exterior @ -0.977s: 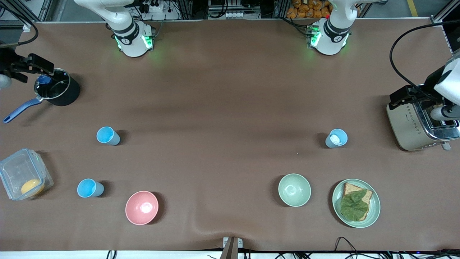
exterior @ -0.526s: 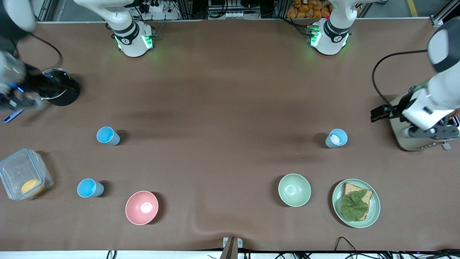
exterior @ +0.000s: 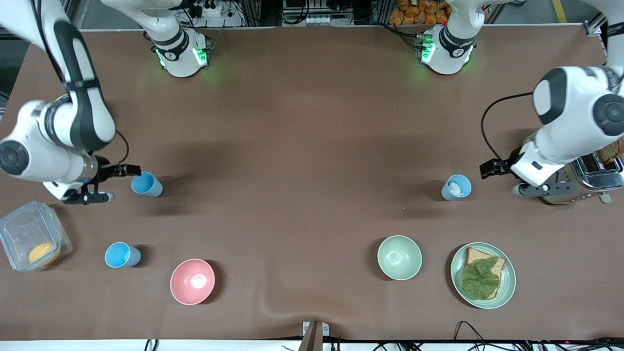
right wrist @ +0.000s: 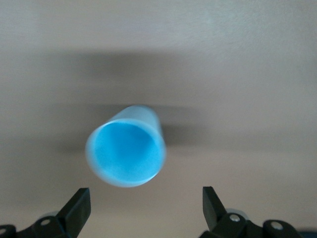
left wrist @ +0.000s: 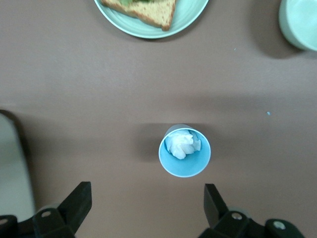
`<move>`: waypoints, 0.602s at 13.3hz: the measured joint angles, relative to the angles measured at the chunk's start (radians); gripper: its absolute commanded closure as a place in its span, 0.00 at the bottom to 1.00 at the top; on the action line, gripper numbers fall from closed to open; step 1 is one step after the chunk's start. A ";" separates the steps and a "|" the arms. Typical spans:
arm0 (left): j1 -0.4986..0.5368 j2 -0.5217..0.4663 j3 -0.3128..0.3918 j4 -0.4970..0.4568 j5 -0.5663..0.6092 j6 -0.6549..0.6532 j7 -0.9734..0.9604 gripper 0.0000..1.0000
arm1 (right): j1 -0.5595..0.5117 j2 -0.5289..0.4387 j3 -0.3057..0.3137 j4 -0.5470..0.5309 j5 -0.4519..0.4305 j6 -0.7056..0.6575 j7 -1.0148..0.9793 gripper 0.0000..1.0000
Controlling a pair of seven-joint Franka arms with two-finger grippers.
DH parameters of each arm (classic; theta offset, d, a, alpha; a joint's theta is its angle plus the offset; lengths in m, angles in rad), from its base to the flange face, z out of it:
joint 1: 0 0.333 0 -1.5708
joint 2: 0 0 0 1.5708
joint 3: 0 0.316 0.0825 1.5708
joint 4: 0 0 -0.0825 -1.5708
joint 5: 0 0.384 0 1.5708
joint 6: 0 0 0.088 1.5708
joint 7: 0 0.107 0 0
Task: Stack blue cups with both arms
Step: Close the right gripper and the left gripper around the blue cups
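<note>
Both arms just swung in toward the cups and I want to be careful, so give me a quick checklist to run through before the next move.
1. Right gripper open: ok, its fingers are spread wide.
2. Right gripper lined up with the empty cup: ok in the right wrist view, the cup sits between the finger lines, not yet touched.
3. Left gripper open: ok.
4. Left gripper lined up with its cup: not ok, not yet touched.
5. That cup free to nest: not ok, something white lies inside it.
6. Third cup upright and apart from the pink bowl: ok.
</note>
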 measured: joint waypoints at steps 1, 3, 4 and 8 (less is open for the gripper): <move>0.000 0.003 0.000 -0.050 0.000 0.062 0.000 0.00 | -0.030 0.037 -0.002 0.001 0.023 0.027 -0.050 0.00; 0.000 0.019 -0.001 -0.116 0.000 0.154 0.000 0.00 | -0.055 0.081 -0.005 0.004 0.104 0.040 -0.105 0.00; 0.000 0.035 -0.001 -0.129 0.000 0.182 0.000 0.00 | -0.053 0.092 -0.003 0.006 0.130 0.046 -0.109 0.12; 0.001 0.112 0.000 -0.134 0.000 0.274 0.000 0.10 | -0.042 0.112 0.007 0.010 0.143 0.084 -0.109 1.00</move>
